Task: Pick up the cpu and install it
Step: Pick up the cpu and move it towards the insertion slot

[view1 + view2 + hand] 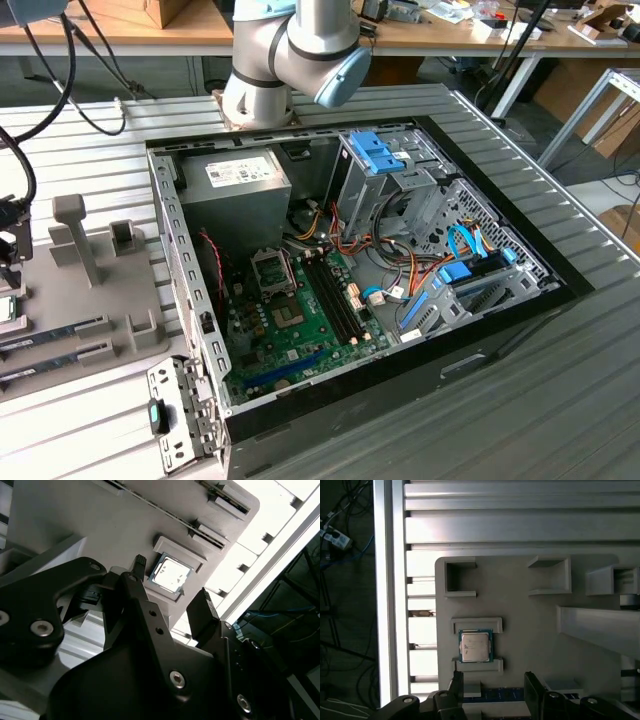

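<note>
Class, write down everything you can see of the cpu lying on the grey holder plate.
The cpu is a small flat square chip: a silver-grey metal lid with faint print, framed by a thin green board rim. It lies flat, lid up, on the grey holder plate, seated between two raised ledges that meet its opposite edges. The open gripper is close by, its fingers apart and not touching it.

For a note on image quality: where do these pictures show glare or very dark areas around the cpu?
Second wrist view: the table slats are washed out to white, the cpu lid shines, the open end effector is nearly black. First wrist view: cpu evenly lit, slats bright. Exterior view: even light.
</note>
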